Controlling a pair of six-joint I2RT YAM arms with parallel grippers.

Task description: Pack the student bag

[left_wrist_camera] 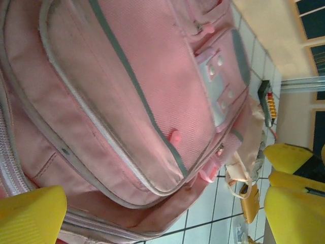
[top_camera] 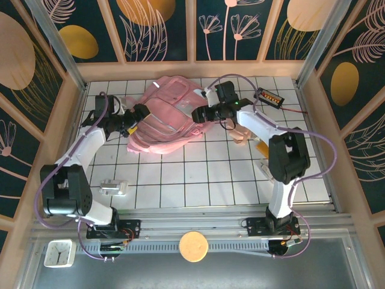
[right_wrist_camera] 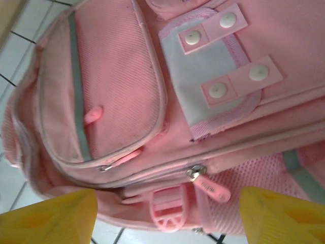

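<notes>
The large soft pink fabric backpack (top_camera: 165,120) is lying on the white tiled surface (top_camera: 210,174), between the two claws. The left claw (top_camera: 137,114) and the right claw (top_camera: 200,113) are both standing open, gripping nothing. A small white object (top_camera: 113,188) is lying well to the near side of the left claw, so packing seems unfinished. The lettering on the pink zip puller (right_wrist_camera: 210,187) is too small to read.

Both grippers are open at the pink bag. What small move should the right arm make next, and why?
Probably lower the right gripper and close it on the pink zipper pull. The student bag looks zipped shut, and that pull lies just ahead, between the open fingers.
</notes>
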